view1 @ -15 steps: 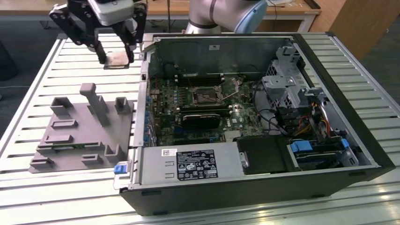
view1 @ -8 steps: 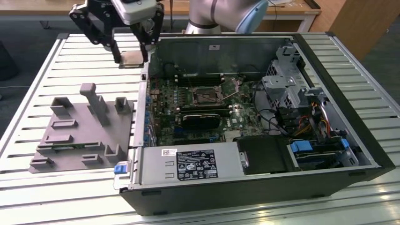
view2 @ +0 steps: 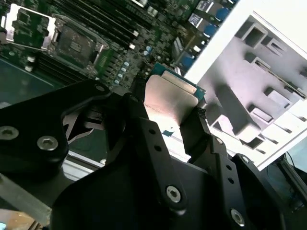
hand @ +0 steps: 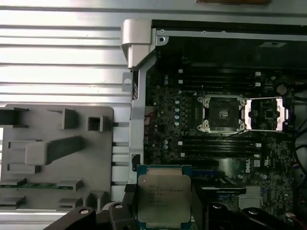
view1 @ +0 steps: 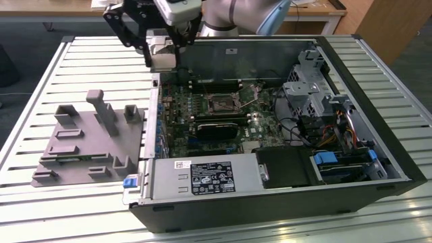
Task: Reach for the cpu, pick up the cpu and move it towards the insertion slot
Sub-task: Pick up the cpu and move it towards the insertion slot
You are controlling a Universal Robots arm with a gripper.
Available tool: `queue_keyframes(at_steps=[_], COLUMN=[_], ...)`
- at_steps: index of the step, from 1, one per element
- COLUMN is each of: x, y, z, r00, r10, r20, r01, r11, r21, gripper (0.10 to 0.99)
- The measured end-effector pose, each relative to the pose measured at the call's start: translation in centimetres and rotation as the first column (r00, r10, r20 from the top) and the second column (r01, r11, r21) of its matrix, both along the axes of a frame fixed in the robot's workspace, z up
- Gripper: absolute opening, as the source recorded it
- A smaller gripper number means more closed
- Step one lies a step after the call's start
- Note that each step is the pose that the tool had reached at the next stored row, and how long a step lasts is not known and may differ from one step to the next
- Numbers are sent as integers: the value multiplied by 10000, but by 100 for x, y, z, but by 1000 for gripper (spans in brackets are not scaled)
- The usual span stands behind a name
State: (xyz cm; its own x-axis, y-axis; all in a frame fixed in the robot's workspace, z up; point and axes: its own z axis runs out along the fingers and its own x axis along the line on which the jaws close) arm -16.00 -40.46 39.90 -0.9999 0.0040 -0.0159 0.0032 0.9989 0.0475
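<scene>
Cpu (hand: 164, 199) sits clamped in the tool (view2: 168, 120), above the case edge; any tilt risks missing the insertion slot (hand: 222, 113).

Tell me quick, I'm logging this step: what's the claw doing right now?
Claw: closed on the cpu, held up off the board, away from the insertion slot.

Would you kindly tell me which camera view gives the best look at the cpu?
The first wrist view: the cpu faces the camera, its metal top and rim plain, held in the pincer. The second wrist view shows it obliquely between the fingers. In the exterior view it is only small and blurry.
</scene>
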Motion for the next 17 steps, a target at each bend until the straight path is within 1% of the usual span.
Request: queue_keyframes(at_steps=[5, 8, 17], x=[225, 347, 569], y=[21, 52, 221], z=[-2, -4, -9], r00=[10000, 10000, 10000], r10=[1, 1, 1], r20=[1, 0, 1], r01=[-1, -1, -1], r11=[10000, 10000, 10000], r21=[1, 1, 6], gripper=[541, 541, 541])
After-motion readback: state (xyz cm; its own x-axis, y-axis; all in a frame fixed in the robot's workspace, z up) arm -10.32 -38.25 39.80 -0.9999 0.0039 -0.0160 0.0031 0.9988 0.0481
